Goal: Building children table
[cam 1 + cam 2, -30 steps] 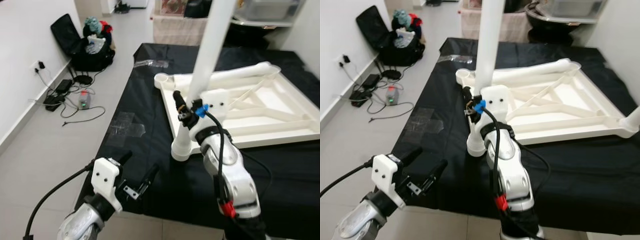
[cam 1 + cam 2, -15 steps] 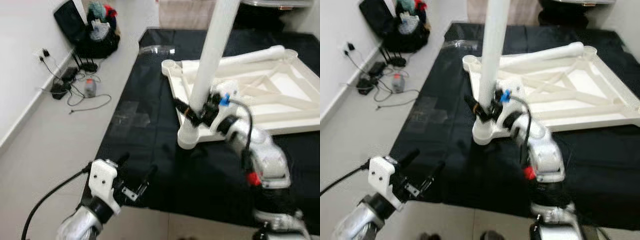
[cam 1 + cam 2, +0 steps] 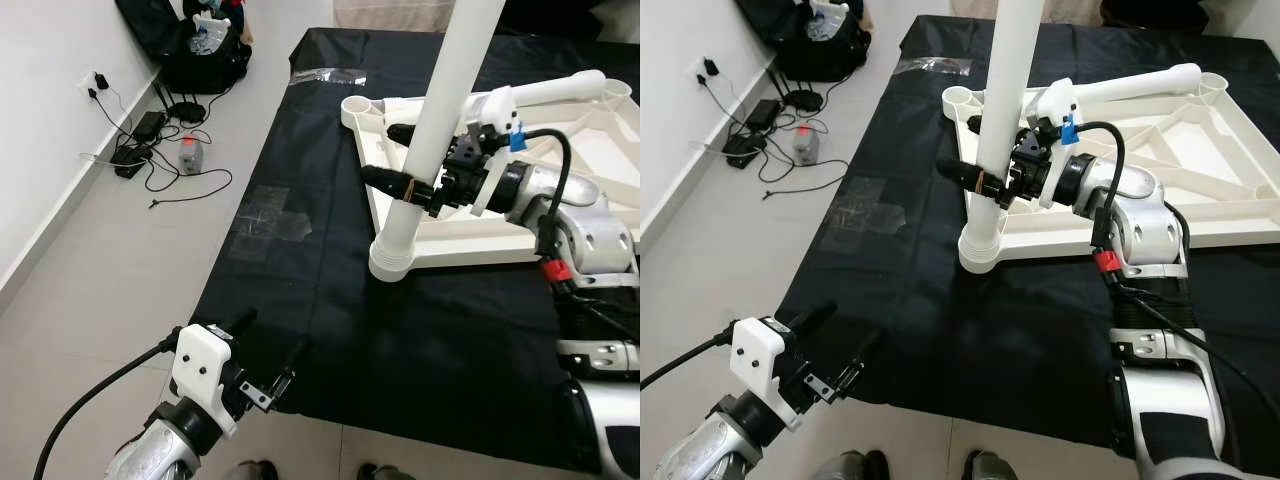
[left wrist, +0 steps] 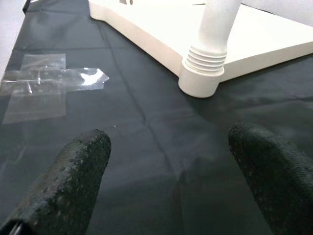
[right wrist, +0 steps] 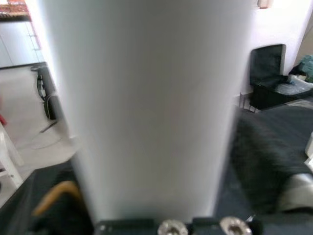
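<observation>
Gripping white table leg [image 3: 432,130] low on its shaft, right gripper [image 3: 400,186] is clamped around it. Leg stands upright in corner socket of upturned white tabletop [image 3: 470,235] on black cloth [image 3: 320,250]. Left gripper [image 3: 268,348] hangs spread, empty, near cloth's front edge.

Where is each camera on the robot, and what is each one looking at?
Left eye, right eye: on the head, looking down at the black cloth, white tabletop and both arms.
Left wrist: on the left arm, looking along the open left gripper toward the upright table leg.
Right wrist: on the right arm, pressed close to the leg.
Shared: all views see that leg; the right gripper clamps it.
</observation>
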Robot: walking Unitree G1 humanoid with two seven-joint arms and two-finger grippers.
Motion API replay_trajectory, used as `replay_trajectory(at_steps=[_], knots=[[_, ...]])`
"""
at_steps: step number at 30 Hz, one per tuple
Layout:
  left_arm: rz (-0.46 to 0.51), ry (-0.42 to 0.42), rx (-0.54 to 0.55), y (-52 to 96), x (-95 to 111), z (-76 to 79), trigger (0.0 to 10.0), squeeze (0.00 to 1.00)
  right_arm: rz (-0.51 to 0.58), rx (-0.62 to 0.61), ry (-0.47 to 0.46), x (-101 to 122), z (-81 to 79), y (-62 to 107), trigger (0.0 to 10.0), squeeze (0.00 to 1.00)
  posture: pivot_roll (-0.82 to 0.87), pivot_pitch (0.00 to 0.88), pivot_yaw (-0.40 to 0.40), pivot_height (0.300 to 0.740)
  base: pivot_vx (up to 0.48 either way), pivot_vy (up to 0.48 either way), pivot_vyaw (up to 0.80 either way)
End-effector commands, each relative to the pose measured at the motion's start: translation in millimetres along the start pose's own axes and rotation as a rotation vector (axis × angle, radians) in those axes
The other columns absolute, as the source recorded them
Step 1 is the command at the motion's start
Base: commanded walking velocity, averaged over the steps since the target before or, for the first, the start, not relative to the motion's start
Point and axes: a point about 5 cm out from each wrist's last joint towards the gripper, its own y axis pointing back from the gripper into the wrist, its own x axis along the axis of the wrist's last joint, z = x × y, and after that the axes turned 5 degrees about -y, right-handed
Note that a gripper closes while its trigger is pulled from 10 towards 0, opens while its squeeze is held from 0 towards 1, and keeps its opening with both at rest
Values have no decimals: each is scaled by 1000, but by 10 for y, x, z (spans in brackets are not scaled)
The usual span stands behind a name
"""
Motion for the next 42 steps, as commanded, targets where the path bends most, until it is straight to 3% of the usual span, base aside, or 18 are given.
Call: replay_trajectory(at_steps=[1,9,10,11,12,13,15,16,19,25,26,30,31,34,35,38,40,42], knots=[[-25,-2,12,10,-52,-17,10000,0,-27,-19,-39,-118,-128,71,0,0,18,185,-9,740,0,0,0],[-21,-2,14,-23,-66,-37,10000,0,-131,-146,-125,-407,-311,128,0,0,3,174,-14,740,0,0,0],[-20,-3,14,-31,-71,-44,10000,0,-181,-221,-137,-511,-383,106,0,0,-16,162,-16,740,0,0,0],[-17,-4,17,-71,-98,-73,10000,0,-194,-495,-176,-793,-557,-48,0,0,-73,115,2,740,0,0,0],[-17,-4,17,-71,-98,-73,10000,0,-194,-495,-176,-793,-557,-48,0,0,-73,115,2,740,0,0,0],[-15,-5,20,-101,-117,-94,10000,0,-205,-701,-202,-943,-708,-130,0,0,-73,115,2,740,0,0,0],[-15,-5,20,-101,-117,-94,10000,0,-205,-701,-202,-943,-708,-130,0,0,-73,115,2,740,0,0,0],[-15,-7,19,-132,-139,-99,10000,0,-215,-818,-239,-1066,-777,-246,0,0,-65,86,2,740,0,0,0],[-19,-7,17,-153,-171,-106,10000,0,-204,-878,-250,-1111,-695,-365,0,0,-40,67,-3,740,0,0,0],[-18,-13,28,-133,-178,-125,10000,0,-174,-931,-218,-951,-463,-317,0,0,-42,77,1,740,0,0,0],[-17,-13,29,-127,-173,-117,10000,0,-164,-909,-205,-892,-410,-288,10000,0,-41,82,4,740,0,0,0],[-16,-12,25,-126,-170,-104,10000,0,-142,-842,-198,-830,-390,-299,10000,0,-36,91,4,740,0,0,0],[-16,-9,20,-125,-165,-90,10000,0,-93,-722,-199,-745,-375,-315,10000,8,-33,99,6,740,0,0,0],[-16,-9,20,-125,-165,-90,10000,0,-93,-722,-199,-745,-375,-315,10000,8,-33,99,6,740,0,0,0],[-15,-7,16,-109,-154,-71,10000,0,-27,-508,-214,-610,-345,-308,10000,1000,-21,124,8,740,0,0,0],[-14,-6,12,-88,-136,-52,10000,0,18,-360,-178,-471,-293,-276,10000,1000,-12,143,5,740,0,0,0],[-12,-6,8,-30,-86,-15,10000,0,27,-104,-99,-258,-171,-185,10000,1000,8,185,3,740,0,0,0],[-12,-6,8,-30,-86,-15,10000,0,27,-104,-99,-258,-171,-185,10000,1000,8,185,3,740,0,0,0]])
